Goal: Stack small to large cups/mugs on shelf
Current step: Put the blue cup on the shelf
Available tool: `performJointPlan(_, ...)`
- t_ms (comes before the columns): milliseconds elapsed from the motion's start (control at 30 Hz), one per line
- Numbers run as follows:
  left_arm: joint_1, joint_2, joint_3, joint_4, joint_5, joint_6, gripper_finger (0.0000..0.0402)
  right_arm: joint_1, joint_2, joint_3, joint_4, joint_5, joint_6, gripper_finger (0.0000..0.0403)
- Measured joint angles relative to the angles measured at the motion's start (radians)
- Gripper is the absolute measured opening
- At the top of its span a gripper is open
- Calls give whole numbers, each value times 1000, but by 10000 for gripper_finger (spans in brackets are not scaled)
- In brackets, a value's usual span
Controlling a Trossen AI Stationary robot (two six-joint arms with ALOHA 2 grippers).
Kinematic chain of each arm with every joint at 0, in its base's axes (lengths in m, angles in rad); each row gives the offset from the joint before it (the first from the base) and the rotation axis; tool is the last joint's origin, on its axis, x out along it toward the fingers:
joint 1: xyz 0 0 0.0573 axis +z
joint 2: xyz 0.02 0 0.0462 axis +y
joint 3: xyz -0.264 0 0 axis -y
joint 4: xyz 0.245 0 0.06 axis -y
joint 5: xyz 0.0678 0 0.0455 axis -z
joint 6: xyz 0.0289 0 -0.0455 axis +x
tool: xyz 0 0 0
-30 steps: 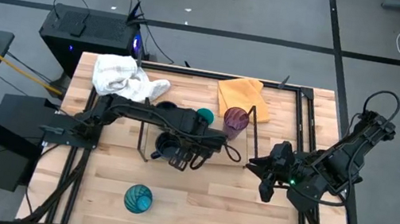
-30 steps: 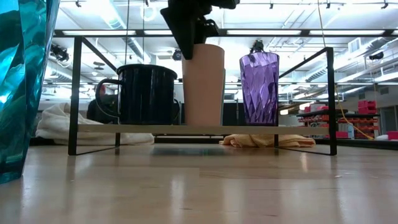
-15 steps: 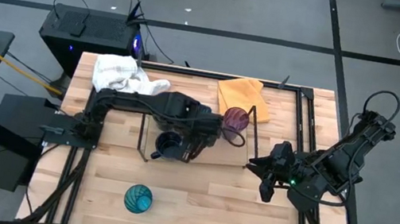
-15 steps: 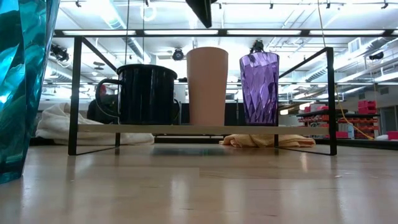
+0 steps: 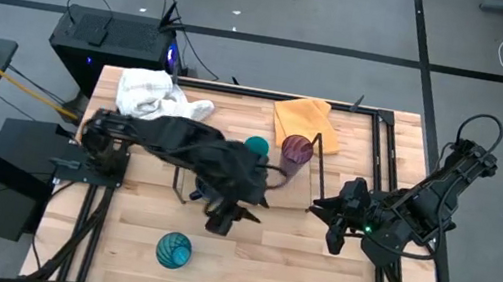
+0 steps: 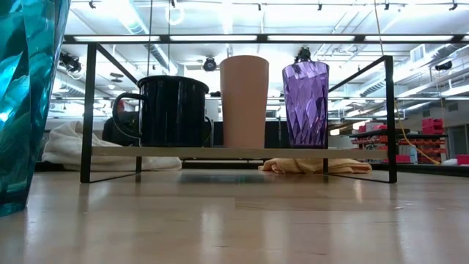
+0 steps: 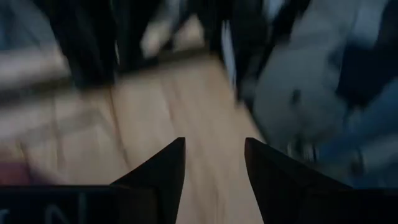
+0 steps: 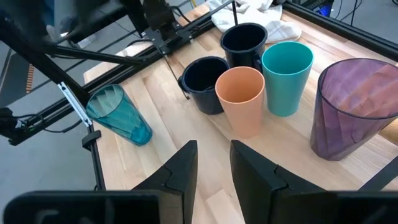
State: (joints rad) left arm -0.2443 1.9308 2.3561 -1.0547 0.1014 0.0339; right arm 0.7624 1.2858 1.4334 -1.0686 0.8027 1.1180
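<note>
No readable writing shows; left pincer (image 5: 221,223) gapes empty at frame centre, right pincer (image 8: 213,163) narrow, empty, centre-right.

Left wrist view: motion-blurred throughout; only the two dark fingers (image 7: 163,171) read clearly. Low view: patterned teal tumbler (image 6: 26,103) cropped by the frame at 9 o'clock; second navy mug and teal cup hidden behind the front row. High view: left arm (image 5: 194,152) covers the navy mugs.
</note>
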Motion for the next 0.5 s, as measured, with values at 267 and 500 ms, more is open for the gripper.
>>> performJointPlan(267,-121,-93,-1,287,-220,54,172,12,0,0,1,0,-4,103)
performJointPlan(500,-182,-151,-2,410,-335,102,172,26,0,0,1,11,0,103)
